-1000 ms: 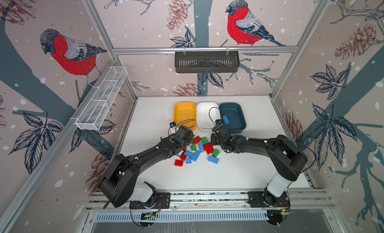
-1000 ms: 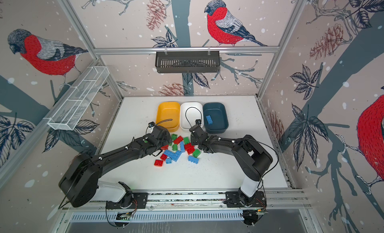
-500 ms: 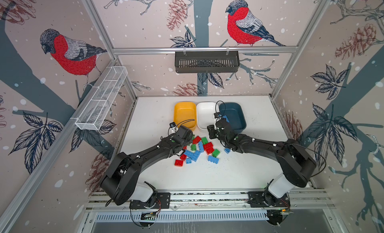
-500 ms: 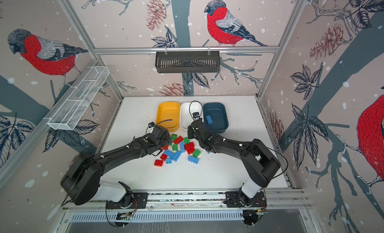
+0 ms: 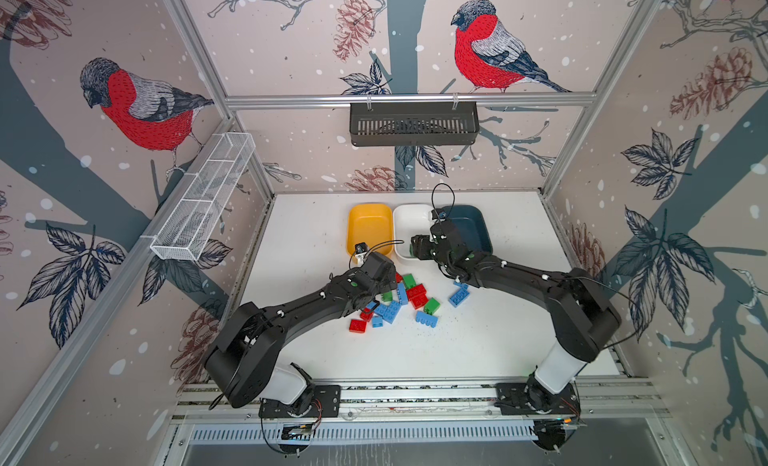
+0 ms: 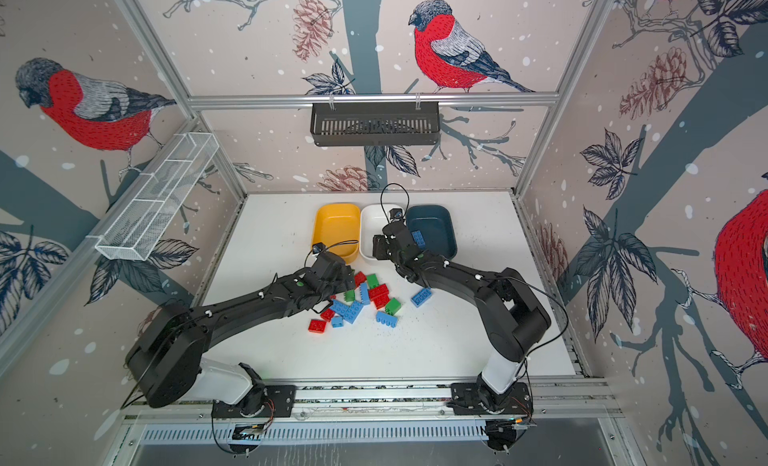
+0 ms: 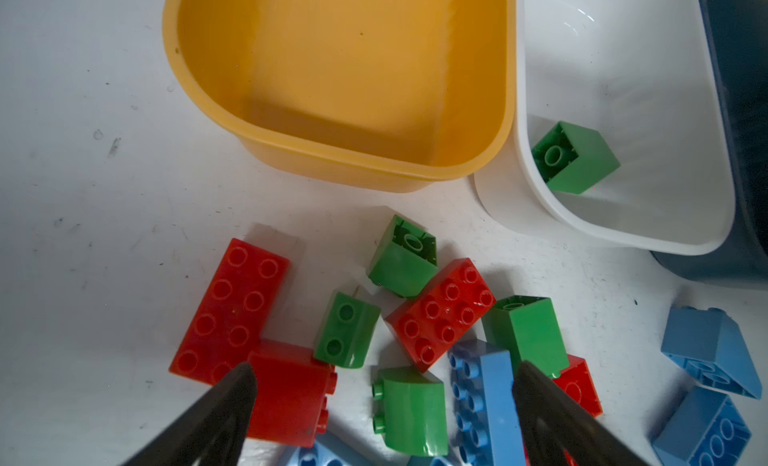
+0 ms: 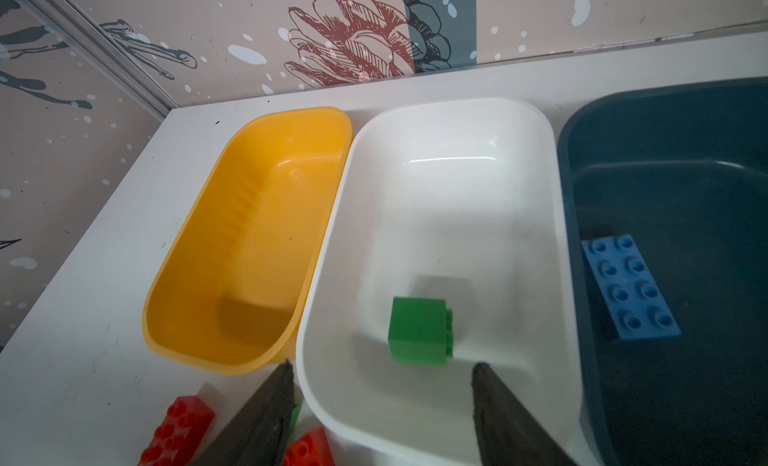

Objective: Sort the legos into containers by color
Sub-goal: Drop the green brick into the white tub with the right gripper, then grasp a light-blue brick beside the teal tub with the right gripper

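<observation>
The three tubs stand in a row at the back of the counter (image 5: 478, 339), touching side to side: the yellow-orange tub (image 5: 370, 222) on the left, the white tub (image 5: 409, 218) in the middle, the dark teal tub (image 5: 469, 220) on the right. The right hand (image 8: 382, 365) hangs over the near end of the white tub with its fingers spread. A green brick (image 8: 419, 335) lies free on the tub floor just beyond them, on its side. A flat blue brick (image 8: 629, 287) lies in the dark teal tub. The rest of the legos (image 5: 399, 301), red, green and light blue, sit in a loose pile on the counter in front of the tubs. The left hand (image 7: 382, 367) hovers low over that pile, fingers spread wide and gripping nothing.
</observation>
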Robot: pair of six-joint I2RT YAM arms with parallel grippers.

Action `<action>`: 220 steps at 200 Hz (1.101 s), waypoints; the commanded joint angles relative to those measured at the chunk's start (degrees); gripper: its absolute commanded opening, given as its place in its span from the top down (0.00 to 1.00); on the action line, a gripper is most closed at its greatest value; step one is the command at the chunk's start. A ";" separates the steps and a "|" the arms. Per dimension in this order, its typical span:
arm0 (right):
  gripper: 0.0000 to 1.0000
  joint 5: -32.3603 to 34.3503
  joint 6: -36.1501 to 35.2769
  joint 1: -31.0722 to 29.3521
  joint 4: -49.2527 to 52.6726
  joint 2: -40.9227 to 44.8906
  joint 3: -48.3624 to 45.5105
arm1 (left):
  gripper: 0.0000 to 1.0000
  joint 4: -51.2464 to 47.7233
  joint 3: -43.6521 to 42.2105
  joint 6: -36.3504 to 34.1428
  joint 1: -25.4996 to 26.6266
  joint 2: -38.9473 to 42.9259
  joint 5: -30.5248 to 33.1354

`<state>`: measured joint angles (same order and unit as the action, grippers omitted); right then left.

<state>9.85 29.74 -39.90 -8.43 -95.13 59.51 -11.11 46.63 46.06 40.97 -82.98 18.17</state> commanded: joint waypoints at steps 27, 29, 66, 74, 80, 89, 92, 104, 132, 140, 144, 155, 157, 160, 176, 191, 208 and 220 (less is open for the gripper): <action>0.28 1.74 2.70 0.17 7.41 12.46 -11.86 | 0.03 -1.87 2.84 -4.60 2.09 -2.64 -0.89; 0.28 2.06 3.20 0.28 7.86 12.92 -12.22 | 0.03 -1.89 2.89 -4.67 2.10 -2.74 -1.02; 0.25 4.45 13.85 3.01 16.40 16.86 -18.91 | 0.04 -1.75 3.37 -5.37 2.15 -4.42 -2.71; 0.25 4.96 15.20 3.12 16.42 17.16 -20.50 | 0.04 -1.67 3.63 -5.29 2.15 -4.72 -2.90; 0.25 5.17 16.13 3.07 16.48 17.17 -21.19 | 0.03 -1.70 3.80 -5.05 2.18 -4.90 -2.96; 0.25 4.93 17.11 2.97 16.80 16.85 -21.79 | 0.03 -1.72 4.06 -4.81 2.18 -5.17 -2.88; 0.25 4.78 17.41 2.94 16.90 16.72 -21.92 | 0.03 -1.75 4.16 -4.74 2.16 -5.24 -2.96; 0.25 4.52 18.25 2.47 16.95 16.03 -22.09 | 0.03 -1.63 4.26 -4.54 2.17 -5.42 -3.08; 0.24 5.55 19.71 1.54 17.23 13.42 -21.73 | 0.03 -1.37 4.34 -4.27 2.23 -5.81 -3.23; 0.23 6.32 20.13 1.49 17.62 12.38 -21.31 | 0.03 -1.37 4.50 -4.31 2.27 -6.02 -3.36; 0.23 6.68 20.15 1.41 17.65 11.82 -21.19 | 0.03 -1.37 4.56 -4.31 2.27 -6.10 -3.39; 0.23 7.34 20.36 1.24 17.95 10.64 -20.69 | 0.03 -1.37 4.65 -4.31 2.27 -6.27 -3.48; 0.23 7.41 20.36 1.23 17.93 10.38 -20.62 | 0.03 -1.41 4.75 -4.27 2.25 -6.26 -3.47; 0.23 7.59 20.36 1.11 17.92 10.12 -20.53 | 0.03 -1.43 4.78 -4.23 2.26 -6.30 -3.54; 0.24 9.63 20.45 0.47 18.43 8.29 -19.84 | 0.03 -1.52 4.92 -4.14 2.24 -6.40 -3.50; 0.24 10.99 20.23 -0.16 19.77 6.45 -18.77 | 0.03 -1.67 5.11 -4.10 2.27 -6.40 -3.49; 0.26 11.51 19.84 -0.81 20.77 5.41 -18.42 | 0.03 -1.72 5.22 -4.05 2.27 -6.49 -3.46; 0.28 11.29 19.68 -1.12 20.74 5.68 -18.93 | 0.03 -1.72 5.37 -4.05 2.23 -6.60 -3.49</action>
<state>18.79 49.30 -40.45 10.37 -89.32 40.64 -12.64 51.44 42.00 43.18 -89.47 14.92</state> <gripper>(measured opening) 0.732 0.967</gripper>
